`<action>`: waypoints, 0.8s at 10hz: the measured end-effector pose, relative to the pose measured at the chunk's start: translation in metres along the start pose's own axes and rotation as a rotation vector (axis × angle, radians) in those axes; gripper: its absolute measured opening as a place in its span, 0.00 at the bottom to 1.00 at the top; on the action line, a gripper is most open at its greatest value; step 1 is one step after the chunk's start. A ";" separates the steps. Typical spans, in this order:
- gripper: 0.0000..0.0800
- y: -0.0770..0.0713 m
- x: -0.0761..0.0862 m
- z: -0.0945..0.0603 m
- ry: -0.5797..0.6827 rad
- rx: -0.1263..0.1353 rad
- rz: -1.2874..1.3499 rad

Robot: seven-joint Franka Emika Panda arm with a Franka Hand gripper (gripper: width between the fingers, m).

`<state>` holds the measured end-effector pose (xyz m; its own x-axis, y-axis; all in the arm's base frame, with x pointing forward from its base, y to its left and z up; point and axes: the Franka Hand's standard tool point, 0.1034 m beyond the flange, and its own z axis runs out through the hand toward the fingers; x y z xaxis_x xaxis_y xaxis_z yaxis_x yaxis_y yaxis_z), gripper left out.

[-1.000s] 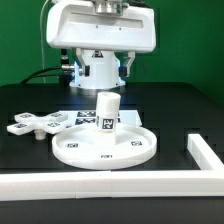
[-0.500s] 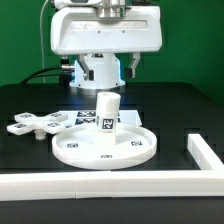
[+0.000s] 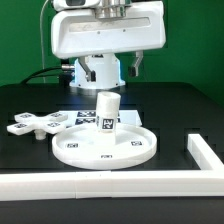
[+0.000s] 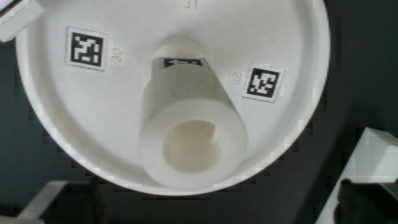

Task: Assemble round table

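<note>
The long white border rail (image 3: 100,185) runs along the near edge of the black worktop (image 3: 180,115) and turns back along its right edge in the exterior view. Behind the rail, near the centre of the worktop, lies the large white plastic rimmed round disc (image 3: 100,157), resting flat. The disc contains one part: the short white cylindrical post (image 3: 106,108), which stands upright on its floor at about the centre and bears a square black-and-white tag on its side. In the wrist view, two tags on the disc floor flank the foot of the post, and the post's upper end appears recessed. The small white cross-shaped piece (image 3: 33,124) stands raised on its stem toward the left edge, just beside the disc and outside its rim. The marker board (image 3: 82,117) lies flat behind the disc, partly hidden by the post. The gripper (image 3: 100,72) hangs above the post, well apart from it. Its fingers (image 4: 370,165) appear as dark shapes at opposite sides of the wrist view, spread wide and holding nothing.
</note>
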<state>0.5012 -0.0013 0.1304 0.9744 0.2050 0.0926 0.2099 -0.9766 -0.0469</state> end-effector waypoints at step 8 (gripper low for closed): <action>0.81 0.017 0.004 0.014 0.030 -0.033 -0.148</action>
<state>0.5101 -0.0159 0.1163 0.9300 0.3452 0.1260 0.3478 -0.9376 0.0018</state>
